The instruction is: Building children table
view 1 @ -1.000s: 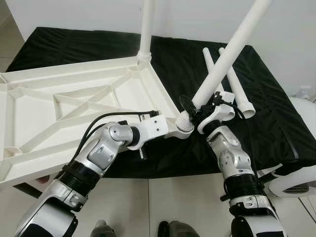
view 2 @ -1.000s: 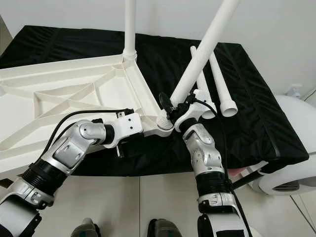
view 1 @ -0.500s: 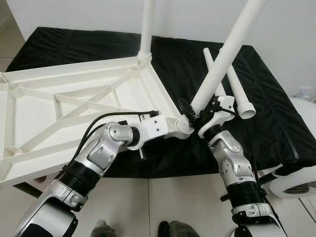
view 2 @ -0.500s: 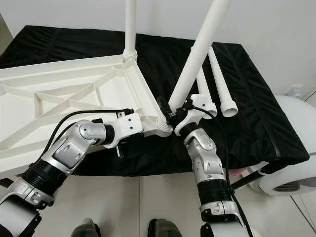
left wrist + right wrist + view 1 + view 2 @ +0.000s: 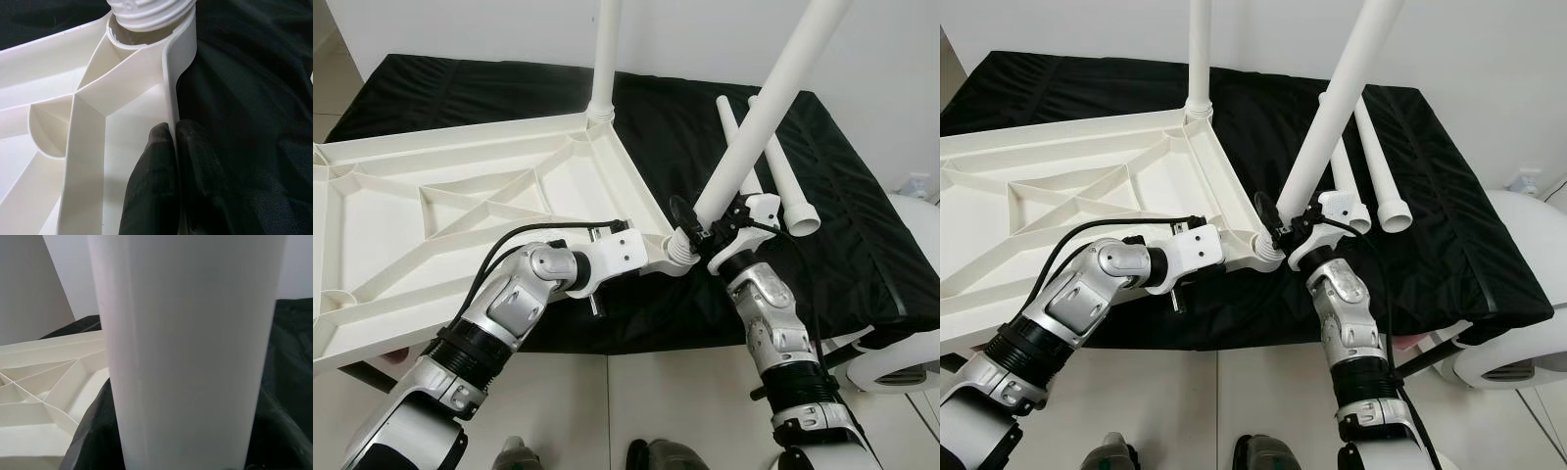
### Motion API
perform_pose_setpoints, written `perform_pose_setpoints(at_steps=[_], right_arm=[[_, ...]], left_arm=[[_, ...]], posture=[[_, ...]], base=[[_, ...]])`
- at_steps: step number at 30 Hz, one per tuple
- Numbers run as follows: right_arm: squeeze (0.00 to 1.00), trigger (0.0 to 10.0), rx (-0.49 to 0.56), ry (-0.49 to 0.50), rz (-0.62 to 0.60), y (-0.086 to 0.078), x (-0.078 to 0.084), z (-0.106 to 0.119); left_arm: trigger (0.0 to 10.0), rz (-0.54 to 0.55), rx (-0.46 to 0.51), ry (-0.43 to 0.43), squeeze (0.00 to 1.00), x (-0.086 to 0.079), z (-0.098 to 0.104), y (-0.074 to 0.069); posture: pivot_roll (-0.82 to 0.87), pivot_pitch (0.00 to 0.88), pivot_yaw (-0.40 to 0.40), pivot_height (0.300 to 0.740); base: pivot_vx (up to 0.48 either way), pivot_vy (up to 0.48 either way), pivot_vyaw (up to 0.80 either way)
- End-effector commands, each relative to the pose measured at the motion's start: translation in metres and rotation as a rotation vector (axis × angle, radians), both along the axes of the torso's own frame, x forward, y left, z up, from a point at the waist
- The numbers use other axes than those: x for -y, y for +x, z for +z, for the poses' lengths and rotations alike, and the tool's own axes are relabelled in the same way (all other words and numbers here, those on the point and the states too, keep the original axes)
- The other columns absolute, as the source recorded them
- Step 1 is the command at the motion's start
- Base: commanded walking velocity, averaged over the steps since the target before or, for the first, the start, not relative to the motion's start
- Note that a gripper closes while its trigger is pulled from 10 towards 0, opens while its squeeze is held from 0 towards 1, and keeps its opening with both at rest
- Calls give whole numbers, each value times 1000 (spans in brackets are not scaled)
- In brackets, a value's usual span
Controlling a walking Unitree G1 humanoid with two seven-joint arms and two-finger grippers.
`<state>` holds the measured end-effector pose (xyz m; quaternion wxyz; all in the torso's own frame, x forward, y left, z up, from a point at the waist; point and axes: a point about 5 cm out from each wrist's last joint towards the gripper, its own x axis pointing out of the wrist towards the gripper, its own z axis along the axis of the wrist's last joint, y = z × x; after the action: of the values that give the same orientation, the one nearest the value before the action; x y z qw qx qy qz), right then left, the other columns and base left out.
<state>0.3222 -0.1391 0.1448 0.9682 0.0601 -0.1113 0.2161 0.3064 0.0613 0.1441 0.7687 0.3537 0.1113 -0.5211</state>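
Note:
A white children's tabletop lies upside down on a black cloth, ribs facing up. One white leg stands upright in its far corner. My right gripper is shut on a second white leg, which leans to the right; its threaded end sits at the near right corner socket. This leg looms large in the right wrist view. My left gripper is shut on the tabletop's rim just short of that socket. Two loose legs lie on the cloth to the right.
The tabletop's left part overhangs the cloth-covered surface toward me. A white rounded appliance stands on the tiled floor at the right. A white wall closes the far side.
The leg in my right gripper has tipped slightly more upright, and its threaded end sits a little lower at the corner socket. My left gripper has stayed on the rim.

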Motion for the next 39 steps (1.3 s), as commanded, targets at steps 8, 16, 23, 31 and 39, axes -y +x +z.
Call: perform_pose_setpoints(at_steps=[8, 16, 23, 31, 39], right_arm=[[0, 10000, -144, -48, -43, -7, 11, -38], [0, 10000, -190, -17, -39, -3, 5, -48], [0, 10000, -210, -7, -66, 1, 8, -51], [0, 10000, -181, -78, -47, -3, 7, -54], [0, 10000, -160, -177, -22, -15, 8, -65]], left_arm=[[10000, 44, -10, 51, 0, -11, -8, 1], [10000, 42, -10, 48, 0, -10, -8, 1], [10000, 38, -13, 51, 0, -10, -9, -1], [10000, 42, -11, 53, 0, -11, -9, -1], [10000, 38, -9, 52, 0, -11, -9, -2]], posture=[[48, 70, -71, 740], [51, 67, -75, 740], [56, 63, -80, 740], [55, 59, -83, 740], [50, 55, -80, 740]], base=[[0, 0, 0], [0, 0, 0], [0, 0, 0], [0, 0, 0], [0, 0, 0]])
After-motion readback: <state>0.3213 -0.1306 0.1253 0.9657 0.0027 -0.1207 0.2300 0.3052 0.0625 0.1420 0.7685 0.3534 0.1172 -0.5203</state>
